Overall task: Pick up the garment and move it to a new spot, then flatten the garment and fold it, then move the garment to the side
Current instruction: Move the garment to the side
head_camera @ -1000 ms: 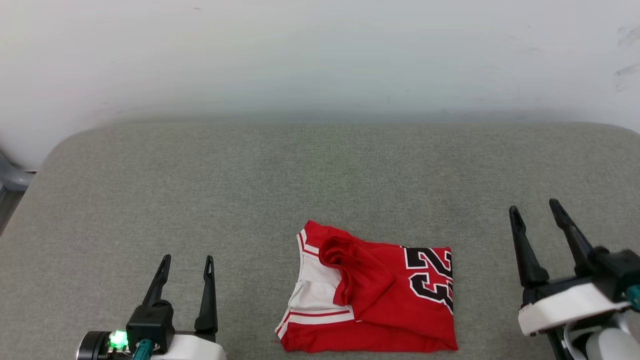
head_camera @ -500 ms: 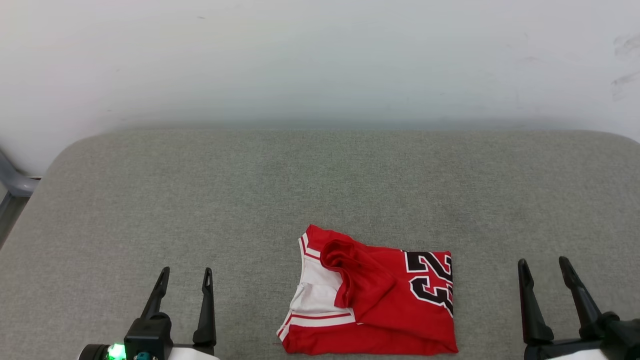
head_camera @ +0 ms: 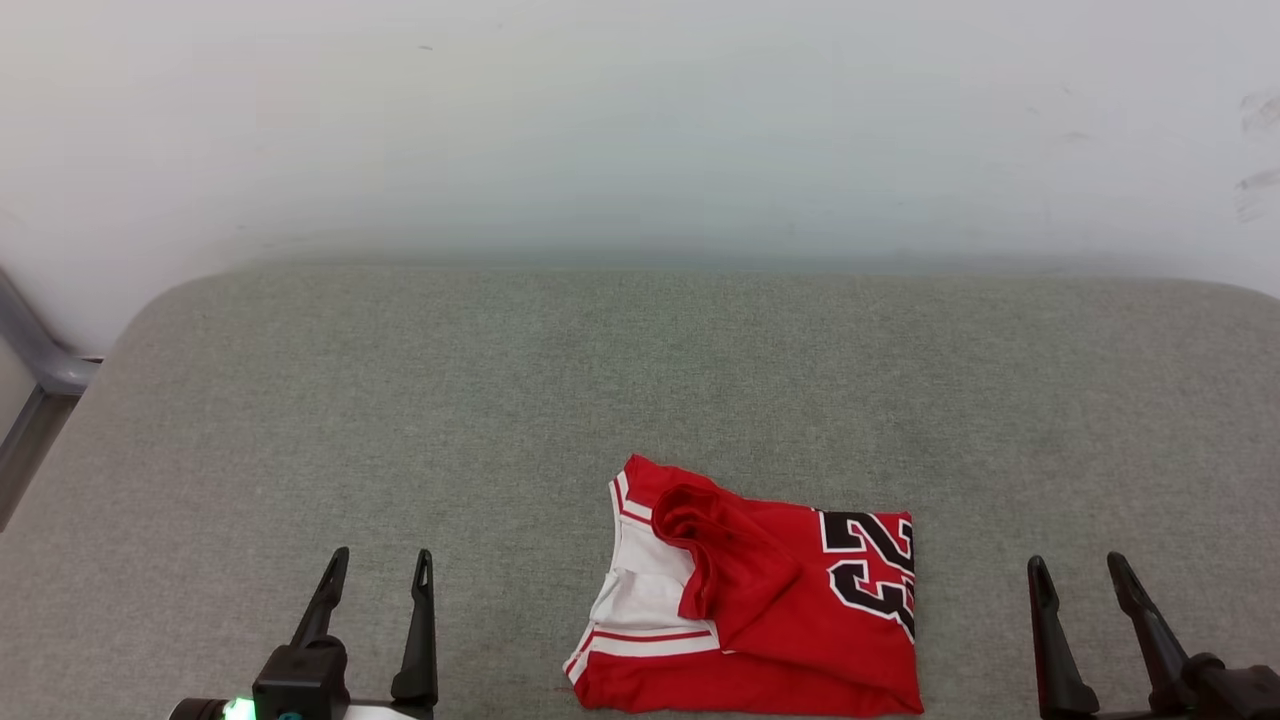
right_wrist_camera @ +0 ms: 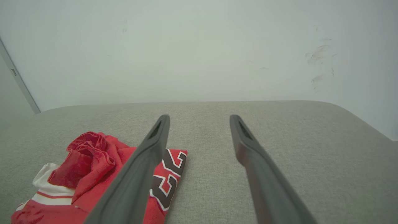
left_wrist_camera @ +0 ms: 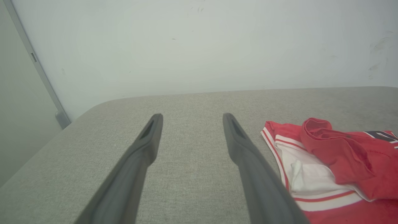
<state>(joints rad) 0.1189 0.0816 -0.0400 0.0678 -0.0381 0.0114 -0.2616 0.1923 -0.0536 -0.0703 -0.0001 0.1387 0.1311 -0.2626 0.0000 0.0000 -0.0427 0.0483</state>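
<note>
The garment point(head_camera: 760, 600), a red jersey with white sleeve panels and a black number outlined in white, lies folded in a rough square near the front of the grey padded table point(head_camera: 500, 400). One red flap lies loosely across its middle. My left gripper point(head_camera: 378, 565) is open at the lower left, apart from the cloth. At the lower right my right gripper point(head_camera: 1078, 573) stands open, also clear of it. The left wrist view has the garment point(left_wrist_camera: 329, 165) to the right of my open gripper point(left_wrist_camera: 190, 117). In the right wrist view the garment point(right_wrist_camera: 84, 174) lies left of my open gripper point(right_wrist_camera: 199, 119).
A pale wall point(head_camera: 640, 130) rises behind the table's rounded far edge. A grey metal frame post point(head_camera: 40, 370) stands off the table's left corner. Bare grey padding stretches to the left, right and back of the garment.
The right gripper has dropped from mid-height at the right edge to the bottom right corner. The left gripper has hardly moved. The head camera has shifted a little; the garment has not moved.
</note>
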